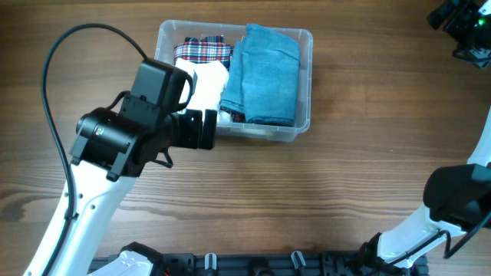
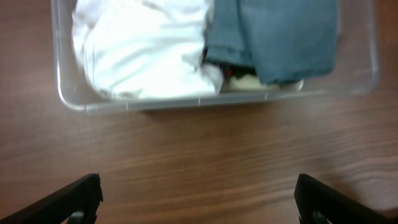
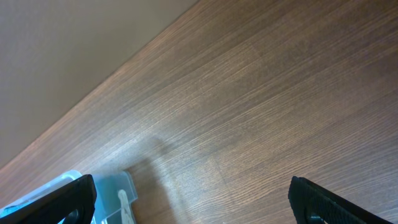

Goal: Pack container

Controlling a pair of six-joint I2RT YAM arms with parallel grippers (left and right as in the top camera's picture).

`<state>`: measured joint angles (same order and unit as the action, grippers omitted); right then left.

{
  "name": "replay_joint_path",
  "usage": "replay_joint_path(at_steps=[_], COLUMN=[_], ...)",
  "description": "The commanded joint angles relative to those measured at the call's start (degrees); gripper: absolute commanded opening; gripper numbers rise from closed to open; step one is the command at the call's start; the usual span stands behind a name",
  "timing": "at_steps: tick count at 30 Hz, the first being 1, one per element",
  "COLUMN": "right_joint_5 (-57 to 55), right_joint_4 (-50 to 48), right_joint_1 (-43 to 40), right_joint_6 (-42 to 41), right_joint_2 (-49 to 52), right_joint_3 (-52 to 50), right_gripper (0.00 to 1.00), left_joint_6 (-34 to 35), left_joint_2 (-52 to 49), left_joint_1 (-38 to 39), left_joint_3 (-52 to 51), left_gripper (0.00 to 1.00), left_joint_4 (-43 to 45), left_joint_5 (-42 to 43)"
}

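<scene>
The clear plastic container (image 1: 304,37) stands at the back middle of the wooden table. It holds a folded blue towel (image 1: 265,73) on its right side, a white cloth (image 1: 209,80) at front left and a plaid cloth (image 1: 202,50) at back left. My left gripper (image 2: 199,202) is open and empty over bare table just in front of the container's near wall (image 2: 186,102). The white cloth (image 2: 146,50) and blue towel (image 2: 280,37) show behind that wall. My right gripper (image 3: 193,202) is open and empty, far off at the back right (image 1: 464,31). It sees a container corner (image 3: 124,186).
The left arm's wrist (image 1: 146,115) hangs over the container's front left corner. The right arm's base link (image 1: 460,195) stands at the front right. A black rail (image 1: 253,264) runs along the table's front edge.
</scene>
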<state>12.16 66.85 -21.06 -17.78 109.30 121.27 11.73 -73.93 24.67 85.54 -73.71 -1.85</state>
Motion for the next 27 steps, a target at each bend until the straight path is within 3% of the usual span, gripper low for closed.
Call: replay_joint_path(at_steps=[1, 11, 15, 18, 21, 27], right_joint_5=[-0.35, -0.35, -0.35, -0.35, -0.35, -0.35], right_joint_4=[-0.15, -0.15, -0.15, -0.15, -0.13, -0.15], right_joint_1=[0.02, 0.02, 0.02, 0.02, 0.02, 0.02], right_joint_6=[-0.42, -0.39, -0.39, -0.39, -0.42, -0.42], right_joint_2=[0.96, 0.96, 0.96, 0.96, 0.96, 0.96], right_joint_3=[0.11, 0.11, 0.11, 0.11, 0.11, 0.11], right_gripper=[1.00, 1.00, 1.00, 1.00, 1.00, 1.00], left_joint_6=[1.09, 1.81, -5.84, -11.72, -13.03, -12.37], left_joint_2=[0.55, 7.96, 12.70, 17.70, 22.97, 38.42], left_joint_1=[-0.04, -5.55, -13.16, -22.10, -28.37, -29.31], left_joint_3=[0.52, 0.52, 0.00, -4.04, -11.15, -37.11], left_gripper=[1.00, 1.00, 1.00, 1.00, 1.00, 1.00], left_joint_4=[-2.97, -0.02, 3.52, 10.08, 18.21, 46.82], left_joint_5=[1.38, -4.74, -1.60, 7.04, 12.41, 13.88])
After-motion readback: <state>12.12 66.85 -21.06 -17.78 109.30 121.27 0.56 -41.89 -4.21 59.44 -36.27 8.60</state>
